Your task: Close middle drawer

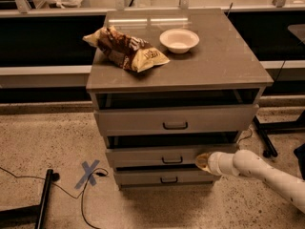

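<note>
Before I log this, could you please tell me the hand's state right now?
Hand: at the middle drawer front, right of its handle; open or closed cannot be told.

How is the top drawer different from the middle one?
The top drawer has a taller, wider front than the middle drawer. The top drawer seems pulled out farther than the middle drawer. The gripper is at the middle drawer's front, not the top drawer's. Both are grey, partly open, with dark handles.
</note>
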